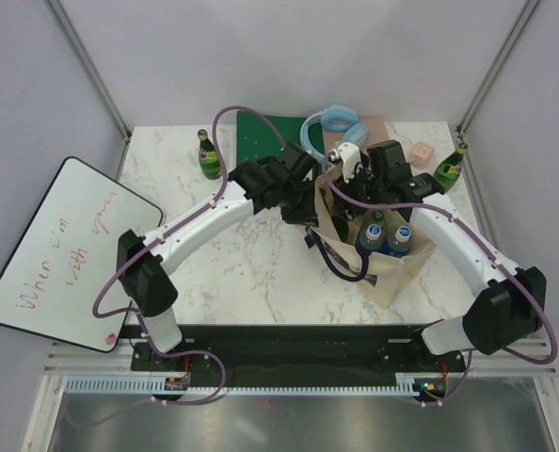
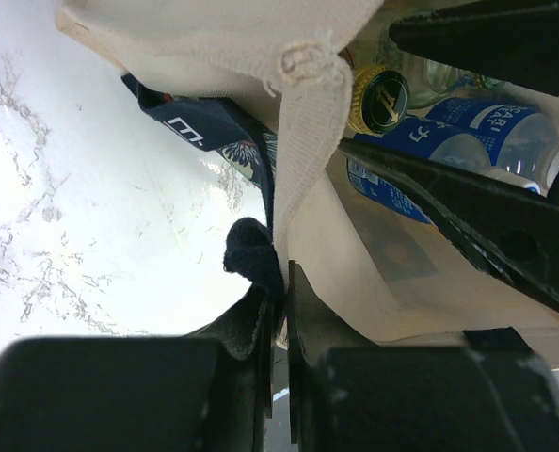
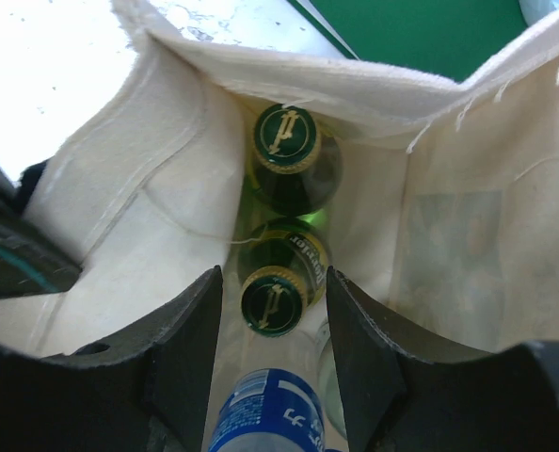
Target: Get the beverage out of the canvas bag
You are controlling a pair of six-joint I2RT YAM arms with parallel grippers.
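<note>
The beige canvas bag [image 1: 392, 273] stands right of the table's middle with its mouth open. My left gripper [image 1: 312, 224] is shut on the bag's left rim and dark strap [image 2: 251, 254], seen pinched in the left wrist view [image 2: 281, 282]. My right gripper [image 1: 355, 209] is open and lowered inside the bag. In the right wrist view [image 3: 273, 282] its fingers stand on either side of a green bottle's gold-rimmed cap [image 3: 272, 301], with gaps on both sides. A second green bottle [image 3: 285, 138] stands behind it and a blue-labelled bottle [image 3: 265, 414] in front. Two blue-labelled bottles [image 1: 399, 237] show from above.
A green bottle [image 1: 207, 155] stands at the back left and another [image 1: 449, 169] at the back right. A green mat [image 1: 270, 139], a light blue ring [image 1: 331, 122] and a pink object [image 1: 421, 153] lie along the back. A whiteboard [image 1: 63, 250] leans at the left.
</note>
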